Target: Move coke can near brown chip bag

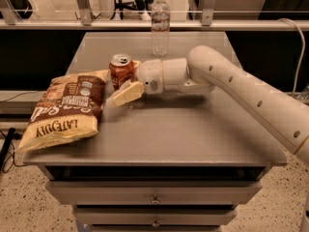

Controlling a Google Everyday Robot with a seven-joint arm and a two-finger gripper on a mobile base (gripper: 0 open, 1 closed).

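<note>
The red coke can (120,69) stands upright on the table, right beside the upper right corner of the brown chip bag (67,105), which lies flat at the table's left. My gripper (124,82) reaches in from the right and straddles the can. The near finger (126,94) lies in front of the can's base and a little off it. The far finger (136,64) peeks out behind the can. The jaws look open around the can.
A clear plastic water bottle (160,25) stands at the back of the grey table (183,134), behind my wrist. The white arm (241,88) crosses the right half of the table. Drawers sit below the front edge. A railing runs behind.
</note>
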